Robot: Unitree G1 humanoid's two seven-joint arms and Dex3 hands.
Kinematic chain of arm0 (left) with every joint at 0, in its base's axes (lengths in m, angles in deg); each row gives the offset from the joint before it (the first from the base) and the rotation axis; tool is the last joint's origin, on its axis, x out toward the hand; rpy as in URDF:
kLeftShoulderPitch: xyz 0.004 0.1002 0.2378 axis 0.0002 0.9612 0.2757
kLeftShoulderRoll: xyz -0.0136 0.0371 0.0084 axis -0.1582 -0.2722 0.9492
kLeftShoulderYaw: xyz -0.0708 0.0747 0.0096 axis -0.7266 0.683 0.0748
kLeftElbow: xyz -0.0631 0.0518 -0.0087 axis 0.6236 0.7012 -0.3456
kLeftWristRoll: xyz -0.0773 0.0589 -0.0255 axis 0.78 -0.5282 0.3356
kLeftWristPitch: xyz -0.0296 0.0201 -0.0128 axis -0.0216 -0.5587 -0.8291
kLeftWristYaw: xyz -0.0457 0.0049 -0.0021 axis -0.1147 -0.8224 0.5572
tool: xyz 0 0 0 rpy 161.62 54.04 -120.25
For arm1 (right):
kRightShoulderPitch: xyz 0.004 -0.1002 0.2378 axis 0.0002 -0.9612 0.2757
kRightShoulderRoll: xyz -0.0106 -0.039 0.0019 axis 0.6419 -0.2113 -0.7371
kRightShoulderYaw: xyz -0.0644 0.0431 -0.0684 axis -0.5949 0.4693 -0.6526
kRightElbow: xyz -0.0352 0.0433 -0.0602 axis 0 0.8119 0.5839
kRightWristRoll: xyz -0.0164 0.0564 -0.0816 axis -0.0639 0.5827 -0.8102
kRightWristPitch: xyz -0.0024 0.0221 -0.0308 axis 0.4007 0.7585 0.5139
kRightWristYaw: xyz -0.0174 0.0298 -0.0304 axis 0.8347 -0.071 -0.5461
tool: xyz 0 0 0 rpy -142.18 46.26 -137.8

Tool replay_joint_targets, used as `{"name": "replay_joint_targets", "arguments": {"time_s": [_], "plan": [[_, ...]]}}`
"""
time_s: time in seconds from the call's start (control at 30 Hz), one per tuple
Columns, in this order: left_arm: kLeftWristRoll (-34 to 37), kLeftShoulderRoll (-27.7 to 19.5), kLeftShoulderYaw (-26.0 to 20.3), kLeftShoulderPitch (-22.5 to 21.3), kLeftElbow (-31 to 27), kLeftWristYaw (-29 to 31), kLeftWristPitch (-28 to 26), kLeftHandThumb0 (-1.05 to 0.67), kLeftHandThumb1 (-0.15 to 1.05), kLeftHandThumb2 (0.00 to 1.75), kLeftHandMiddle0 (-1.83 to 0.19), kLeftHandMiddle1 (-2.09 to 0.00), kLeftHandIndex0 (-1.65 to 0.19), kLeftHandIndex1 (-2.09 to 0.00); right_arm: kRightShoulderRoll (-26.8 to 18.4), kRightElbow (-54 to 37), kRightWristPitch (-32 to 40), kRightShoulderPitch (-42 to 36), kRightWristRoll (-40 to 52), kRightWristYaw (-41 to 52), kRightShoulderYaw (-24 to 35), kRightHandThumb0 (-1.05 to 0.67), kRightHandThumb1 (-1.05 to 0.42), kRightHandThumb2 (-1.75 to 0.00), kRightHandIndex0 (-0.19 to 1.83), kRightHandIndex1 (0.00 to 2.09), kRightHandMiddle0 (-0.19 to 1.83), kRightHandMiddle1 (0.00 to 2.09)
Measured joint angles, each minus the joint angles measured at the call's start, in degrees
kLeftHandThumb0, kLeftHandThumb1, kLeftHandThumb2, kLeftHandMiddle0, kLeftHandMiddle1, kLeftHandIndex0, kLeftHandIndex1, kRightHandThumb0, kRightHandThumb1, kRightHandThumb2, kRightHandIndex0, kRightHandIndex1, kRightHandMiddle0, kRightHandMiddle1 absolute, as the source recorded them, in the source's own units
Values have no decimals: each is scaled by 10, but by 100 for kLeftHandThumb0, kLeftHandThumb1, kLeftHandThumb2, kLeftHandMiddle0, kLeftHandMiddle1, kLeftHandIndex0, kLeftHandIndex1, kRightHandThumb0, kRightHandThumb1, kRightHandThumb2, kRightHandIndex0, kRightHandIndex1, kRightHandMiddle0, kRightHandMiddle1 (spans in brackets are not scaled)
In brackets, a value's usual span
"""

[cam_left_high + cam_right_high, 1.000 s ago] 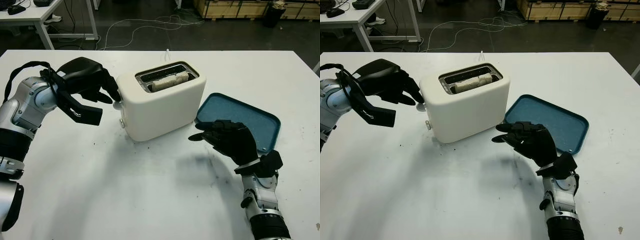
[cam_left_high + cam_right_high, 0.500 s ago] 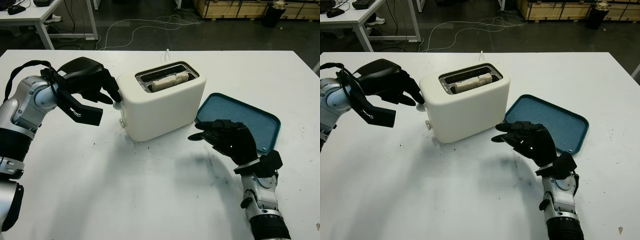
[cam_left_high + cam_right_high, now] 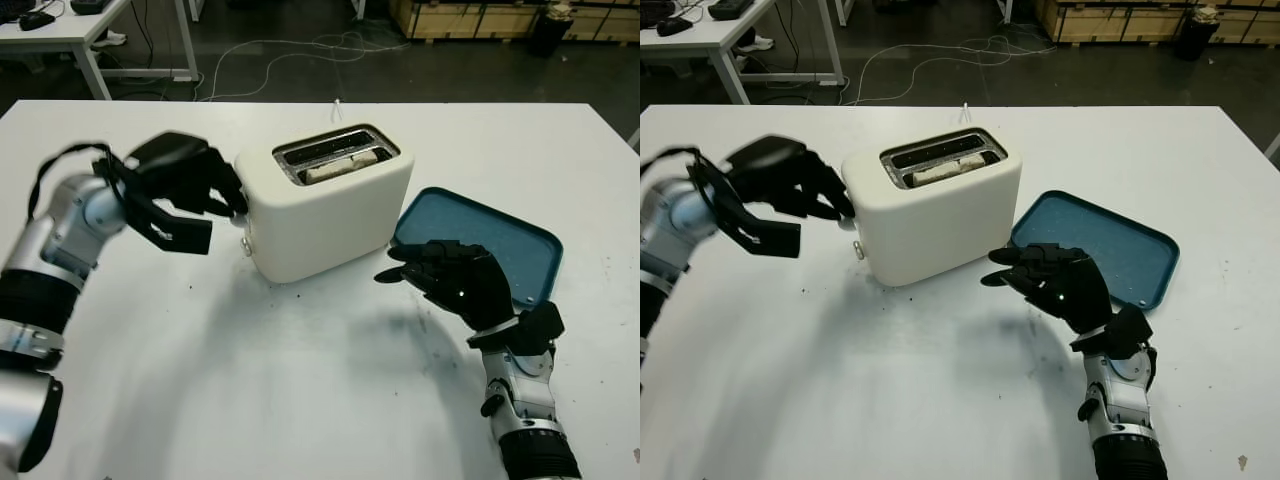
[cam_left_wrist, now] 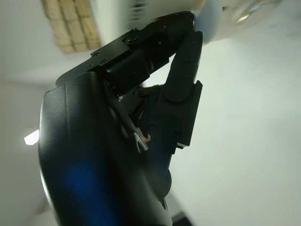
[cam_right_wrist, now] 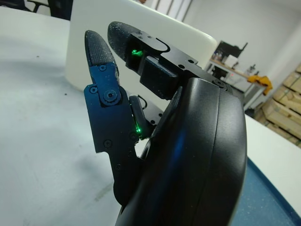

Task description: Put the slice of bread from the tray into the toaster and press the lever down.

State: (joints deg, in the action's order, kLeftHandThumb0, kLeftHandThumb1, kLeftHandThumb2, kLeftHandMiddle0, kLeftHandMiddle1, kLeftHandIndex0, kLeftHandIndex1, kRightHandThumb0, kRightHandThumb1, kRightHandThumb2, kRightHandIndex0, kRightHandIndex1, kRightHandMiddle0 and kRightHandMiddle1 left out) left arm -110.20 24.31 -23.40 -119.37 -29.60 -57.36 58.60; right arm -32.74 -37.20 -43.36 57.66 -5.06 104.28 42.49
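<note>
Your left hand [image 3: 185,185] was at the left end of the white toaster [image 3: 330,205], its fingers [image 3: 830,203] curled over the lever knob [image 3: 238,215] and pressing on it; the knob sat part-way down that end face. The fingers were pressing on the knob rather than closed on anything they could lift. In the left wrist view the fingertips [image 4: 186,44] met the pale rounded knob [image 4: 209,21] directly.

The slice of bread [image 3: 335,170] was inside the toaster's slot, sitting low, with just its top edge visible between the slot's metal rails. The toaster stood near the middle of the white tabletop [image 3: 300,400], somewhat toward the far edge, turned at an angle so that its lever end faced your left arm. A white power cord [image 3: 336,102] ran from behind it over the far edge.

The blue tray [image 3: 480,240] lay to the right of the toaster, close beside it, toward the right edge of the tabletop.

Your right hand [image 3: 455,285] was held above the tabletop, in front of the tray's near edge and near the toaster's right front corner, apart from both. It held nothing; its fingers [image 5: 101,61] were released and pointed toward the toaster.
</note>
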Motion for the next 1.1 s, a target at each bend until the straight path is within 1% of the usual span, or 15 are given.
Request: {"name": "replay_joint_targets", "arguments": {"time_s": [0.13,0.2,0.3,0.4,0.73,0.83,0.9,0.93,0.97,1.1], "plan": [[-3,38,19,-3,90,-91,-10,-31,92,13,-86,-72,-112,0,0,0,0,-1,-1,-5,-1,-55,-91,0,114,31,114,0],[-3,51,27,-3,124,-133,-7,-30,92,13,-87,-70,-111,0,0,0,0,-1,-1,-5,-1,-54,-92,0,113,31,114,0],[-2,62,32,0,154,-179,7,-29,92,13,-87,-72,-111,0,0,0,0,-2,-1,-4,-1,-53,-92,0,113,31,113,0],[-1,62,39,0,162,-197,18,-28,92,12,-86,-75,-111,0,0,0,0,-2,-1,-1,-1,-53,-92,0,113,31,113,0],[-1,59,48,-6,166,-198,19,-31,92,13,-81,-72,-109,0,0,0,4,-2,-1,5,-3,-54,-92,0,114,31,114,0],[-1,51,53,-5,151,-198,19,-31,92,13,-85,-72,-111,-1,0,0,6,-2,0,5,-3,-54,-92,0,114,30,114,0],[-2,43,56,-4,129,-198,19,-29,92,10,-86,-78,-112,-1,0,0,7,-2,-1,4,-3,-54,-92,-1,114,31,114,0],[-1,39,56,-2,116,-194,18,-26,92,7,-83,-92,-112,-1,0,0,7,-2,-1,3,-3,-54,-92,-1,114,31,115,0],[0,35,56,1,101,-189,17,-25,92,6,-81,-101,-113,-2,0,-1,7,-2,-1,1,-3,-54,-92,-1,114,31,115,0],[-2,29,56,14,45,-174,20,-29,92,4,-84,-117,-120,-5,0,-1,7,-2,-1,-1,-3,-53,-92,0,114,31,115,0]]}}
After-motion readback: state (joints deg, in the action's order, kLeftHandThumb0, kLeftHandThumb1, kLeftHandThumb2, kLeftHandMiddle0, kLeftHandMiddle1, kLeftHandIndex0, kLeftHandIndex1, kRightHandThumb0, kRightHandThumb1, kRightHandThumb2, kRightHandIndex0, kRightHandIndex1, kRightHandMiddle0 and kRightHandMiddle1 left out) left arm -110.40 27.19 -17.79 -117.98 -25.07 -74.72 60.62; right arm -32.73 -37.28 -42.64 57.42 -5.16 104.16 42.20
